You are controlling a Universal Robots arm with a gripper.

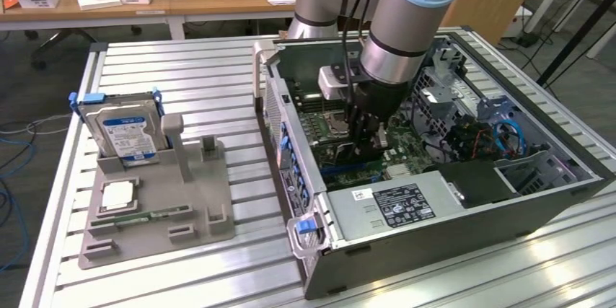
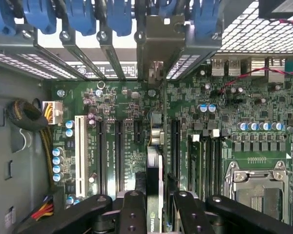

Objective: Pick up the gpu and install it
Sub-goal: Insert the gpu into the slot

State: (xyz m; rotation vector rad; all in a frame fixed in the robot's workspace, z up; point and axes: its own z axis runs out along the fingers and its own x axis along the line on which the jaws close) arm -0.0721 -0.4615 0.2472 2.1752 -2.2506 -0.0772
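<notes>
The end effector [image 2: 154, 214] is down inside the open computer case [image 1: 539, 200], and its black fingers [image 2: 133, 212] are clamped on the gpu [image 2: 155, 161], which the wrist view shows edge-on as a thin dark card standing upright over the green motherboard [image 2: 127, 122]; its silver bracket end [image 2: 157, 48] reaches up to the rear slot openings, among the blue retention clips [image 2: 119, 14]; I can't tell from here if the card is fully seated in the slot. The wrist view also gives you the white expansion slot [image 2: 79, 146], the empty CPU socket [image 2: 256, 187] and a bundle of wires [image 2: 44, 141] at the side; the exterior view doesn't show the card clearly, since the arm [image 1: 405, 27] covers it, but it does show what's outside the case: a grey holder tray [image 1: 154, 214] on the desk [image 1: 221, 70], well apart on the exterior view's left, with the hard drive [image 1: 123, 129] standing upright in it and a narrow green memory stick [image 1: 144, 216] lying flat; the power supply [image 1: 405, 203] sits at the near end of the case.
</notes>
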